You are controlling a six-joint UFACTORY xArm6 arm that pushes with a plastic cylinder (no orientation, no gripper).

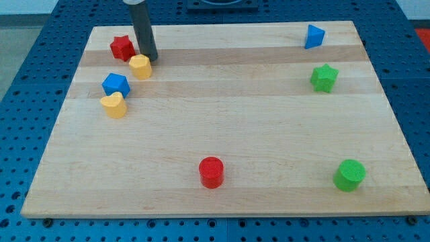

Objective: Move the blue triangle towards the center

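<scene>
The blue triangle (314, 36) lies near the board's top right corner. My tip (150, 58) is far from it, at the view's top left, touching or just above a yellow hexagon-like block (140, 67) and right of a red star (122, 48). The rod rises from there to the view's top edge.
A blue cube (115, 85) and a yellow heart (114, 105) lie at the left. A green star (324, 77) lies below the blue triangle. A red cylinder (211, 172) stands at bottom centre and a green cylinder (350, 175) at bottom right. The wooden board (222, 121) rests on a blue perforated table.
</scene>
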